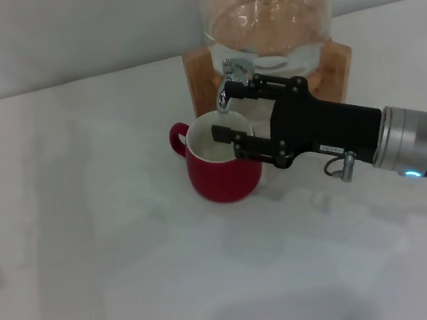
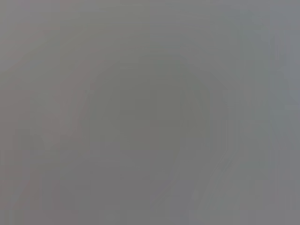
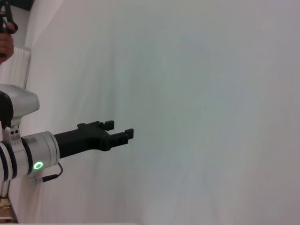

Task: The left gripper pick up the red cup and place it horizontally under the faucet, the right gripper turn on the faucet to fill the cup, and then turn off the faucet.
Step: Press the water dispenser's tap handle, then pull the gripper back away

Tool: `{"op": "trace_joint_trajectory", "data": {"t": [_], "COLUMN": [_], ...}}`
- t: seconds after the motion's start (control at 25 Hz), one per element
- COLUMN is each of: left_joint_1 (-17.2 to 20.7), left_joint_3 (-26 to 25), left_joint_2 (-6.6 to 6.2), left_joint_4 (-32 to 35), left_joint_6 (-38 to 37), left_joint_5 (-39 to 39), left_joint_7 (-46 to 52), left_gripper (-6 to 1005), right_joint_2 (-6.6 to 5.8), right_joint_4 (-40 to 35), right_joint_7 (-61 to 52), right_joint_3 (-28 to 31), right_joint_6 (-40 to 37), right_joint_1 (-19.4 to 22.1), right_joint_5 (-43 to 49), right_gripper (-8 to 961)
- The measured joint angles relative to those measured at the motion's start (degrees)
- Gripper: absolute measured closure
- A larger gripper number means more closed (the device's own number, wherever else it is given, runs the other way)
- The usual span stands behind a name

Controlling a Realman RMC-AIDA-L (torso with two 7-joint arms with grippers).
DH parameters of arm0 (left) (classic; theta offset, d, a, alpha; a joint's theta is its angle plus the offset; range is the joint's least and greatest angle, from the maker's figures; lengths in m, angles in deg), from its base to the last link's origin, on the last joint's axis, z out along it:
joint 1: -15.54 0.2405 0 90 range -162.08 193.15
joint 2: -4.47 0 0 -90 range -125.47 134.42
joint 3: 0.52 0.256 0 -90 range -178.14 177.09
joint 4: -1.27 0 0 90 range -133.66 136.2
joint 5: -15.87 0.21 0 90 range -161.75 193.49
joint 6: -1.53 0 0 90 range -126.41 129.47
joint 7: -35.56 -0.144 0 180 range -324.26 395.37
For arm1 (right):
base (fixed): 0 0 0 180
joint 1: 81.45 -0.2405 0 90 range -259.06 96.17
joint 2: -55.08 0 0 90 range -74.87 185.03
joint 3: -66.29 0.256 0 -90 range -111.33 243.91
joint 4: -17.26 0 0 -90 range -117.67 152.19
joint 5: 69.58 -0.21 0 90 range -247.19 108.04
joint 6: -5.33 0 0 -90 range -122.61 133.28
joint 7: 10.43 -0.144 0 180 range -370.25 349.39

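White table (image 1: 87, 227), red cup (image 1: 224, 178) under faucet (image 1: 228, 85)

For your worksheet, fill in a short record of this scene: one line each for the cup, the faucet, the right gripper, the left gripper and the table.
cup: red cup upright under the spout, handle toward the robot's left
faucet: faucet on a glass jar in a wooden stand
right gripper: right gripper at the faucet, over the cup's rim
left gripper: left gripper away from the cup, holding nothing
table: white table
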Motion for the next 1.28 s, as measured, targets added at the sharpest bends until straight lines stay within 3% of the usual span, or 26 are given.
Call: {"op": "trace_joint_trajectory", "data": {"t": [1.28], "left_joint_1": [0.10], "left_joint_3": [0.00], "left_joint_2": [-0.18], "left_joint_4": [0.01], "left_joint_6": [0.00], "left_joint_5": [0.00], "left_joint_7": [-0.07], "left_gripper": [242], "right_joint_2": [-0.29], "right_joint_4": [0.00], "right_joint_7": [0.68], "right_joint_3": [2.35], "right_joint_6": [0.42], "right_joint_1": [3.04], "right_joint_5": [-0.60], "right_gripper": [322]}}
